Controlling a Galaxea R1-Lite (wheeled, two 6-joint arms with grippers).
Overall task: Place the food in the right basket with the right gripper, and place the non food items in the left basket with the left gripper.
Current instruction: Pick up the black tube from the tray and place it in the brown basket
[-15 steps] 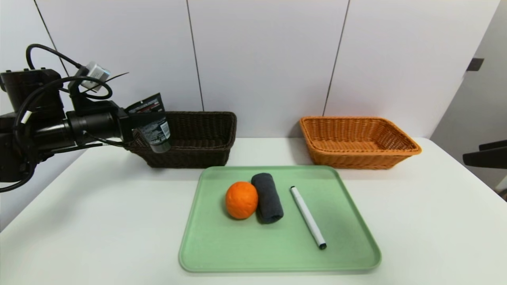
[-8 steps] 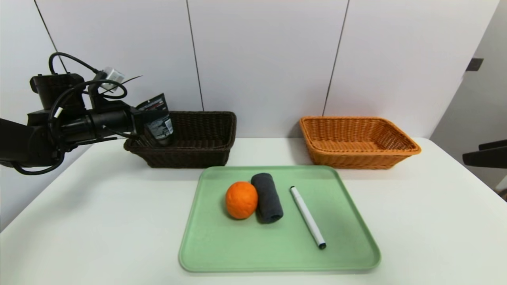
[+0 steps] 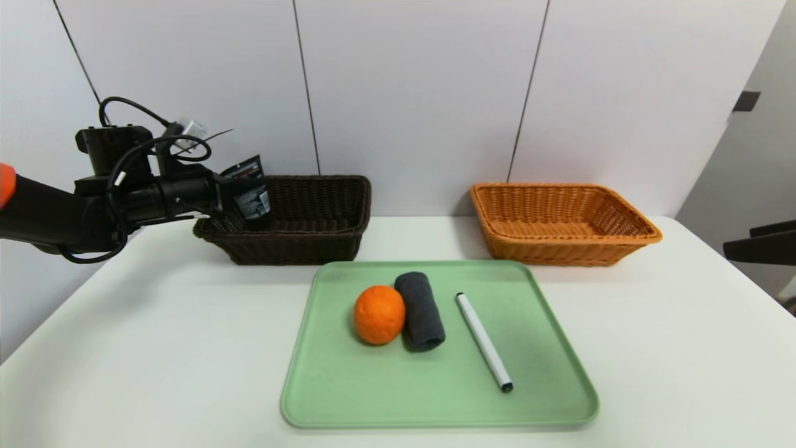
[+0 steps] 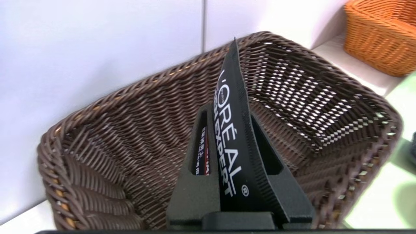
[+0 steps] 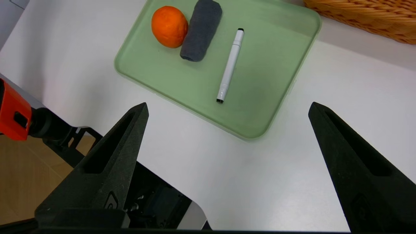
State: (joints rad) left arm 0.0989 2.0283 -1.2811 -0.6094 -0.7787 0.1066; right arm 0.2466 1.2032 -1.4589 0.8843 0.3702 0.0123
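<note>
Currently: left hand (image 4: 229, 113) pinches black plastic squeeze tube (image 4: 232, 139) over dark brown wicker basket (image 3: 292, 249), table's far-left corner | right hand gapes, table's right edge | risk: early release could snag tube on rim

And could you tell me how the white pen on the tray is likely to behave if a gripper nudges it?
The white pen would probably roll sideways, as its barrel looks round and no clip shows. It looks stiff and is likely light, being slim and straight. The raised rim of the green tray might stop it.
</note>
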